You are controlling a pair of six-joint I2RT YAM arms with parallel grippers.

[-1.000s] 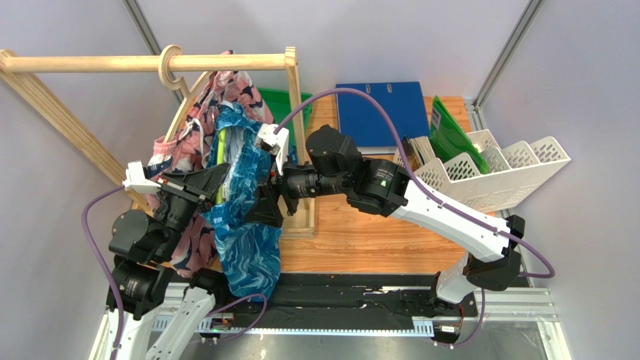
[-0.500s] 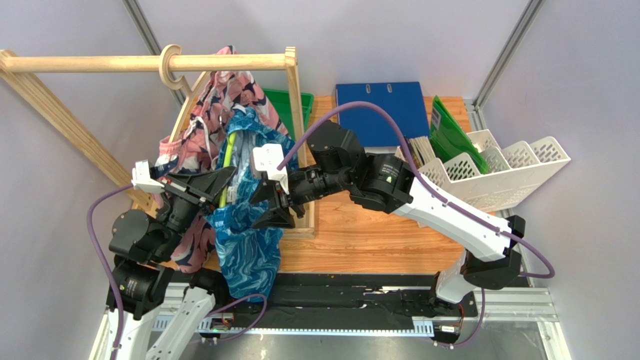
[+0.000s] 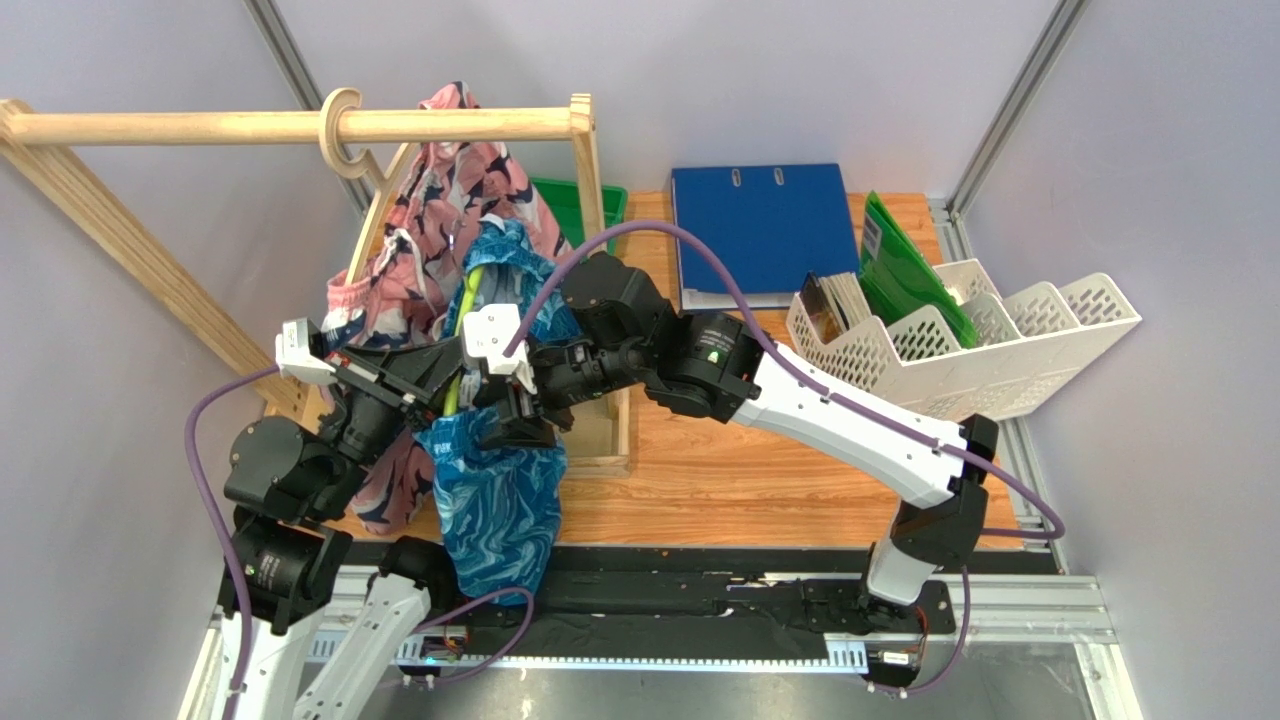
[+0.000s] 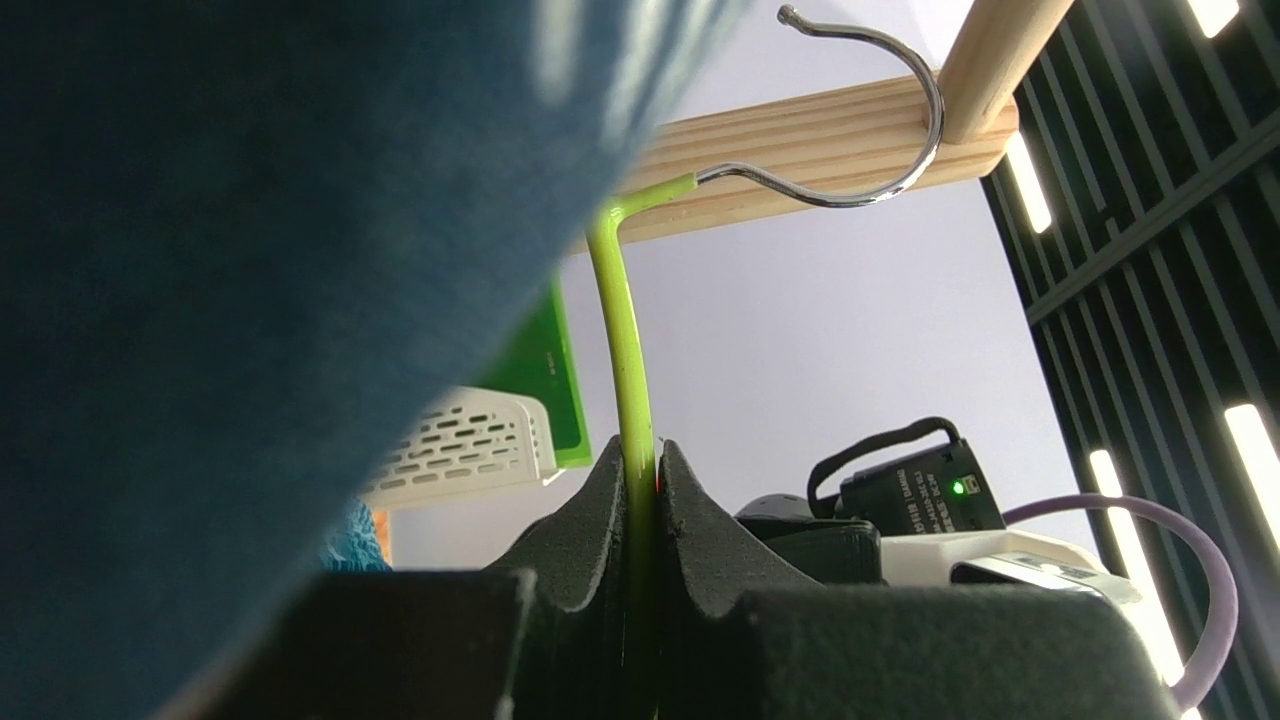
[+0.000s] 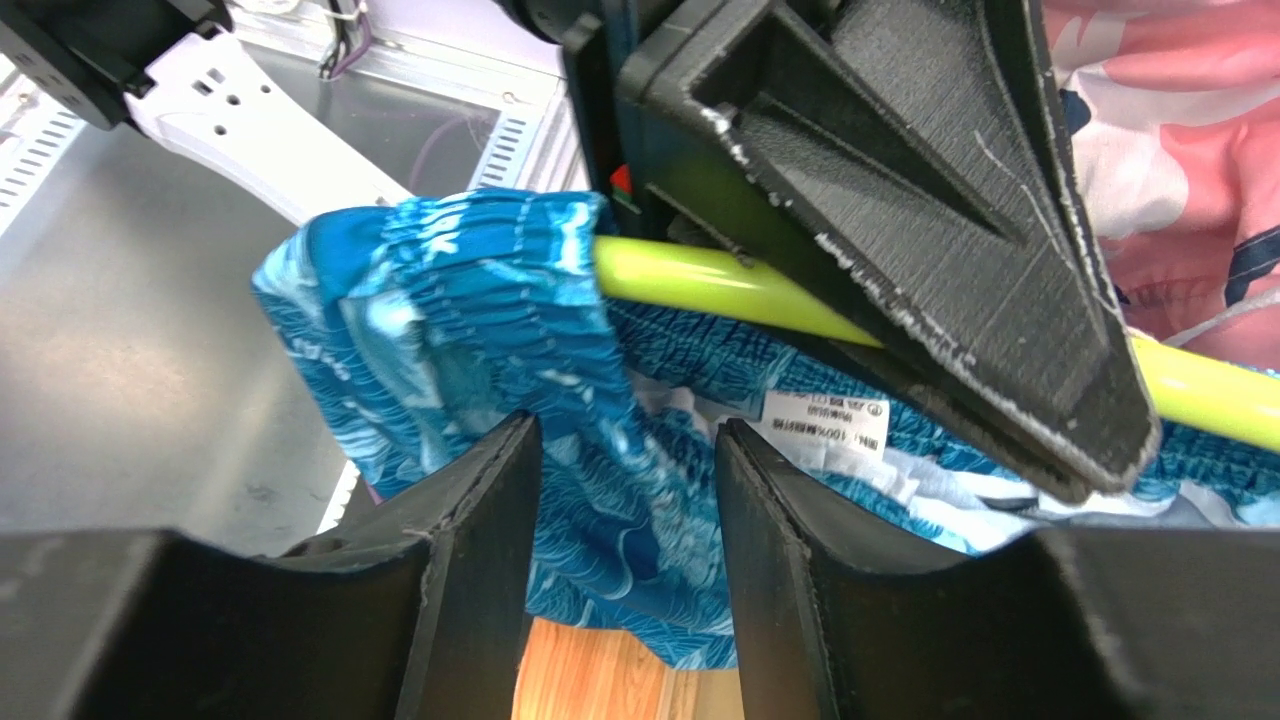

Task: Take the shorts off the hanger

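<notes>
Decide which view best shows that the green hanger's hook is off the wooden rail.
Left wrist view: the green hanger rises from the shut left gripper to its metal hook, free of the wooden rail. The top view shows only green slivers amid fabric. The right wrist view shows its bar inside the blue shorts, no hook.

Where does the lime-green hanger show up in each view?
Top external: lime-green hanger left of centre, below the wooden rail.
Left wrist: centre, rising to its metal hook, free of the rail.
Right wrist: a bar crossing the upper middle.
Shared landmark: the left end effector clamped on it.
</notes>
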